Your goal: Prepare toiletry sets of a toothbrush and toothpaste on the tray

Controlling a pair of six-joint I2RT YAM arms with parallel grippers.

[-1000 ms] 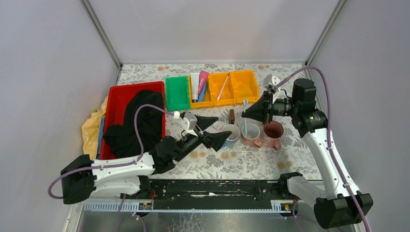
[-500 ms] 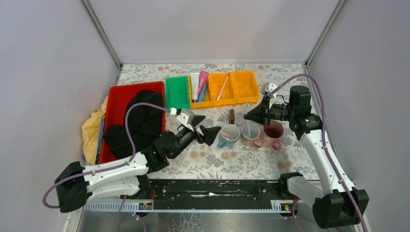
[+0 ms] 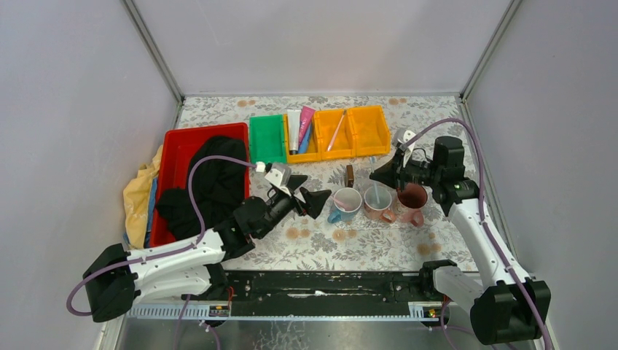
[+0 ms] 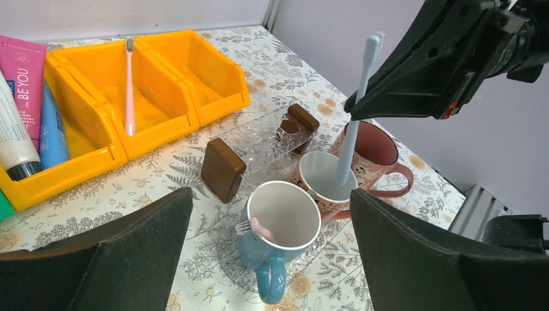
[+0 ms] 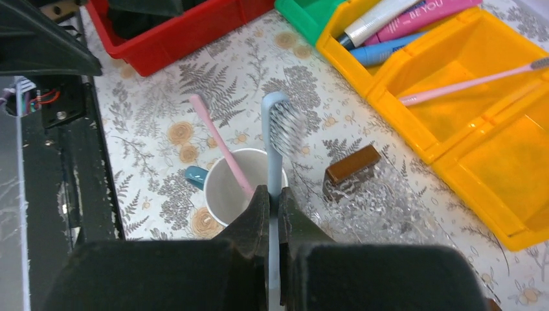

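My right gripper (image 5: pixel 273 194) is shut on a light blue toothbrush (image 4: pixel 353 123). It stands upright, bristles up, with its lower end inside the pink mug (image 4: pixel 318 176) on the clear tray (image 4: pixel 259 139). A pale pink toothbrush (image 5: pixel 220 149) leans in the blue mug (image 4: pixel 285 220) beside it. My left gripper (image 4: pixel 270 193) is open just short of the blue mug, holding nothing. A third, pink toothbrush (image 4: pixel 129 84) lies in a yellow bin. The toothpaste tubes, white (image 4: pixel 13 139), magenta (image 4: pixel 26 78) and blue (image 4: pixel 52 136), lie in the neighbouring yellow bin.
A dark red mug (image 4: pixel 375 152) stands right of the pink one. Two brown blocks (image 4: pixel 223 170) (image 4: pixel 298 123) sit on the tray's far side. A red bin (image 3: pixel 182 157) with black cloth is at the left, and a green bin (image 3: pixel 267 140) is beside the yellow ones.
My right gripper has come down and to the right, lowering the blue toothbrush into the pink mug. The left gripper has drawn back from the blue mug and opened a little wider.
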